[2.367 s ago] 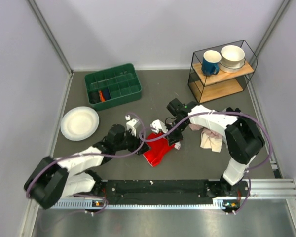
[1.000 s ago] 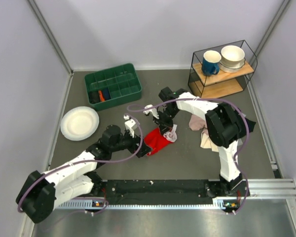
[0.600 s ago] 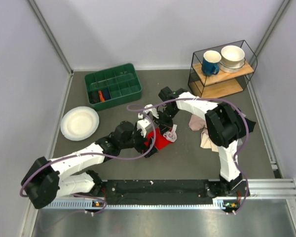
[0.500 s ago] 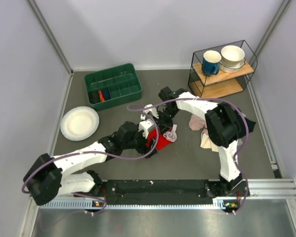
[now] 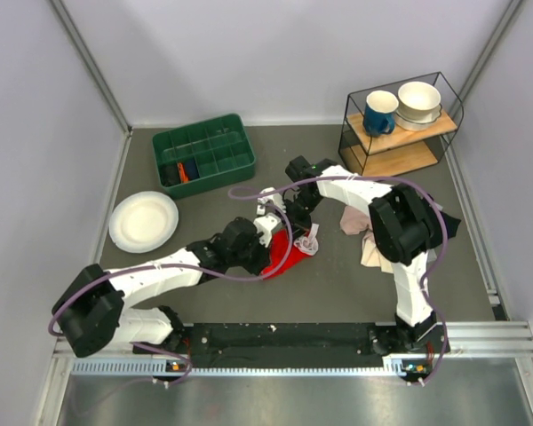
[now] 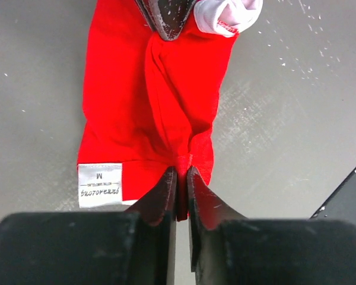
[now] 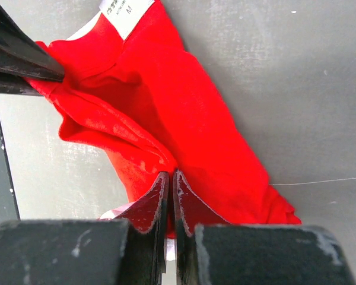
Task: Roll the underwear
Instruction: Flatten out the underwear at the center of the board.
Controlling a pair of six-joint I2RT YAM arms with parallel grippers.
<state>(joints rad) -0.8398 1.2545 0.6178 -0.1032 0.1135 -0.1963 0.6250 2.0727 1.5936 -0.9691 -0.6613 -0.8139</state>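
The red underwear (image 5: 282, 257) lies bunched on the grey table between both arms, a white part of it (image 5: 308, 240) showing at its right end. In the left wrist view the underwear (image 6: 151, 89) stretches away from my left gripper (image 6: 182, 178), which is shut on a pinched fold at its near edge beside a white size label (image 6: 99, 184). From the opposite end my right gripper (image 7: 169, 178) is shut on a fold of the underwear (image 7: 184, 119). Seen from the top, my left gripper (image 5: 268, 250) and my right gripper (image 5: 300, 232) sit close together over the cloth.
A pink-and-beige cloth (image 5: 373, 244) lies right of the underwear, under the right arm. A green divided bin (image 5: 204, 153) stands at the back left, a white plate (image 5: 143, 221) at the left. A wire shelf (image 5: 400, 129) with a blue mug (image 5: 380, 112) and white bowls (image 5: 418, 102) stands back right.
My left gripper has shut on a fold at the underwear's near edge. The right gripper has stayed shut on the cloth's far end.
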